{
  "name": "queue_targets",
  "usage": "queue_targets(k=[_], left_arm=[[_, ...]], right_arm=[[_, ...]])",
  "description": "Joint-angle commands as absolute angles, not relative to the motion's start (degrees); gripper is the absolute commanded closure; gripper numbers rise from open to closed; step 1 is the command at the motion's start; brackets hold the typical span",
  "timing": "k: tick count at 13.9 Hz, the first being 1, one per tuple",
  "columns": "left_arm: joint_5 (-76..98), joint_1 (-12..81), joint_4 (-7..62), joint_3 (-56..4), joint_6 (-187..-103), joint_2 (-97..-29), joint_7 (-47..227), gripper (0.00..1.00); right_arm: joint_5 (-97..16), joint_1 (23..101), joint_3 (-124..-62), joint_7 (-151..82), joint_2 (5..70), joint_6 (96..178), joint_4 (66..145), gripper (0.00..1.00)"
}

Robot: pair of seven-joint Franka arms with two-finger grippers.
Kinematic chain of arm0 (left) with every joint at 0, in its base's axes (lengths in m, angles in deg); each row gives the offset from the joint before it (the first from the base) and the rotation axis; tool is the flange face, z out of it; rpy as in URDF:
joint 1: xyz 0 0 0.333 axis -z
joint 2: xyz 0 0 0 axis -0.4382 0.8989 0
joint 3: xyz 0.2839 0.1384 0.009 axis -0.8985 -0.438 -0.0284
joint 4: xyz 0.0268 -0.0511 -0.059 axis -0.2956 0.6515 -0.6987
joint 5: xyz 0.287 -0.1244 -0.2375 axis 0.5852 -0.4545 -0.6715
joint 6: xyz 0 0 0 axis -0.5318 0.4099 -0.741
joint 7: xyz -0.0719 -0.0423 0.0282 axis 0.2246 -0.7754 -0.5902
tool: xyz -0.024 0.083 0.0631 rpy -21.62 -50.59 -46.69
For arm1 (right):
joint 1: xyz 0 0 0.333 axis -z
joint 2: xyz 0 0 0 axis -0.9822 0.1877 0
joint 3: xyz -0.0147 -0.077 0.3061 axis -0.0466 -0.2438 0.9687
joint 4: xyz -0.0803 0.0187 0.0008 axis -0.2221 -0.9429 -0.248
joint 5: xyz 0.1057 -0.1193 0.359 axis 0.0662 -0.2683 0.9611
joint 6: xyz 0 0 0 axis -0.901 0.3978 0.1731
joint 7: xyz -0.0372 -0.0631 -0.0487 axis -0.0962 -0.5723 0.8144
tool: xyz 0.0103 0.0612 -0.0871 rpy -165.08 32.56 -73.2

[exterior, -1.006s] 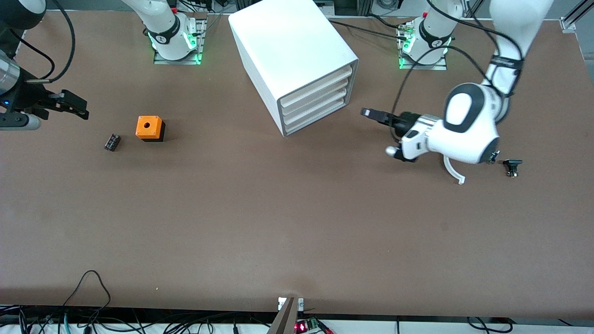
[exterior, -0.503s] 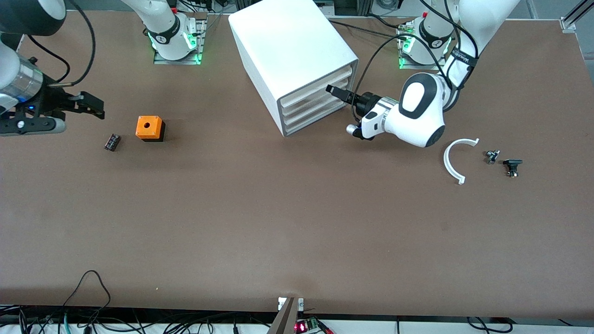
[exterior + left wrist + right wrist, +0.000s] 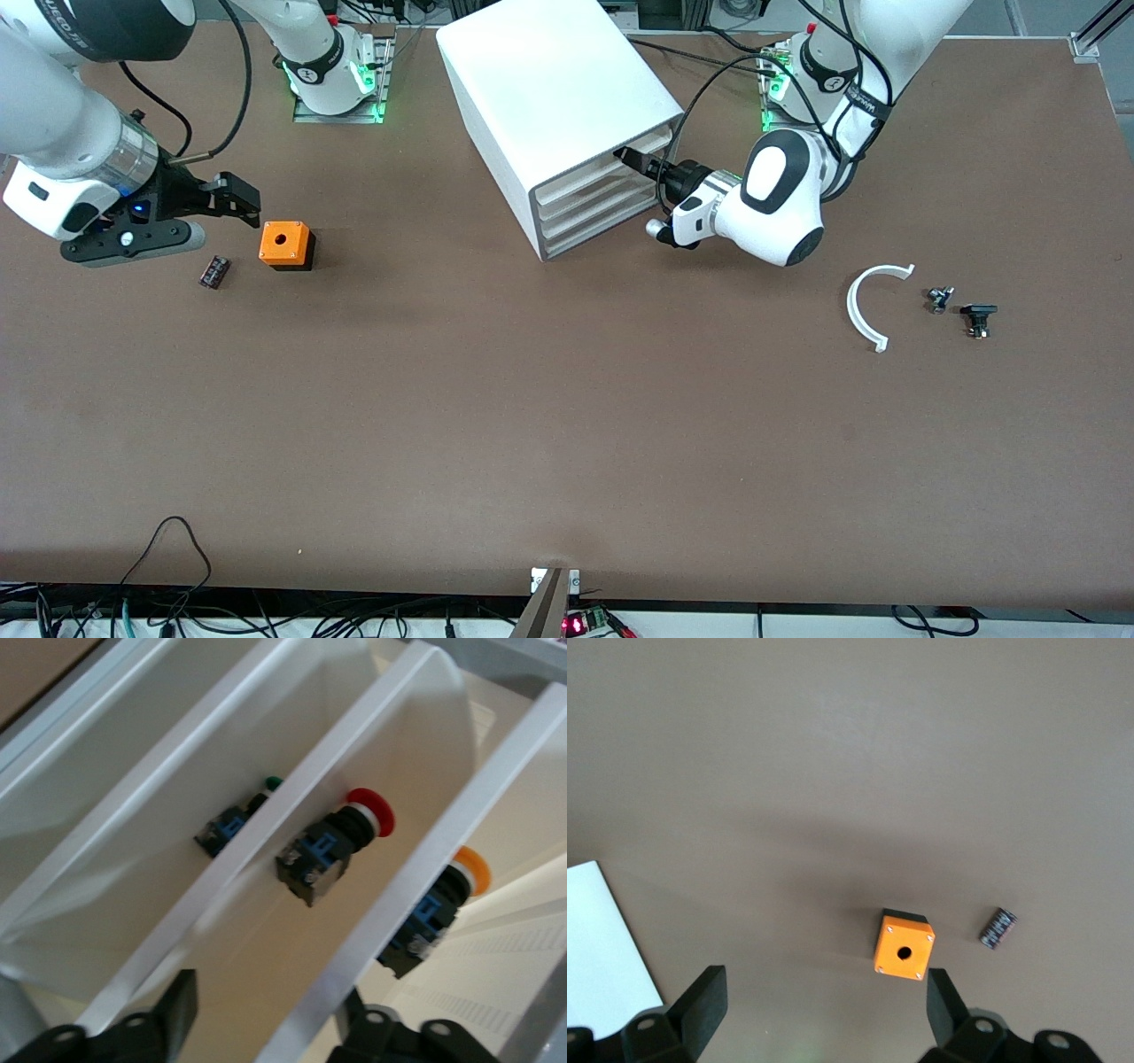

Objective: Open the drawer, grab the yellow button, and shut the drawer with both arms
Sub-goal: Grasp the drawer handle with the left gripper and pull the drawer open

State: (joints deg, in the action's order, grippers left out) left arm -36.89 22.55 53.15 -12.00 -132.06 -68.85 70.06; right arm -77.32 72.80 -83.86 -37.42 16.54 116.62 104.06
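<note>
Left hand (image 3: 631,159) at cabinet (image 3: 549,97) front, fingers straddling a drawer (image 3: 416,895) lip, half-closed, not yet clamped. Button (image 3: 434,912), orange cap, inside, just ahead. Right hand (image 3: 232,195) spread wide, empty, over tabletop (image 3: 532,425) near orange cube (image 3: 285,245), still moving.

Left hand (image 3: 623,157) reached drawer (image 3: 602,166) front; right hand (image 3: 237,195) moved toward orange cube (image 3: 285,244).

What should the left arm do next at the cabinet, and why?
Probably close the left gripper on the top drawer front lip. Its fingers stand apart on either side of that lip, not yet gripping, and the button lies just inside. The drawer looks shut, so grip before pulling. The right gripper is moving, open, over the table beside the orange cube.
</note>
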Motion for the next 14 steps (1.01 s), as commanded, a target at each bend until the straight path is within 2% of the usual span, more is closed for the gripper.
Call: queue_targets(k=[1, 3, 7, 11, 12, 13, 14], left_arm=[[-37.43, 21.6, 55.01, -11.38, -133.54, -70.53, 65.89, 1.0], [-37.26, 20.46, 54.31, -13.04, -133.71, -71.23, 66.33, 1.0], [-37.17, 19.05, 50.19, -21.74, -137.74, -71.32, 65.98, 1.0], [-37.08, 17.99, 47.19, -22.54, -143.99, -71.15, 65.8, 1.0], [-37.17, 17.99, 47.19, -22.63, -144.43, -71.32, 65.8, 0.23], [-37.17, 17.47, 47.19, -22.63, -144.35, -71.76, 65.54, 0.0], [-37.17, 17.03, 47.19, -22.63, -144.52, -72.37, 65.62, 0.0]], right_arm=[[-76.18, 72.68, -82.46, -37.3, 17.8, 117.82, 103.13, 0.0], [-76.71, 71.45, -82.28, -37.3, 18.06, 117.91, 103.13, 0.0], [-76.1, 69.52, -82.19, -37.38, 19.82, 122.47, 103.13, 0.0], [-76.36, 65.3, -82.19, -37.3, 21.84, 123.97, 103.05, 0.0], [-76.53, 64.68, -82.19, -37.21, 21.93, 124.32, 103.05, 0.0], [-76.53, 64.24, -82.19, -37.21, 22.02, 124.42, 103.05, 0.0], [-76.45, 63.8, -82.19, -36.69, 21.93, 124.24, 103.13, 0.0]])
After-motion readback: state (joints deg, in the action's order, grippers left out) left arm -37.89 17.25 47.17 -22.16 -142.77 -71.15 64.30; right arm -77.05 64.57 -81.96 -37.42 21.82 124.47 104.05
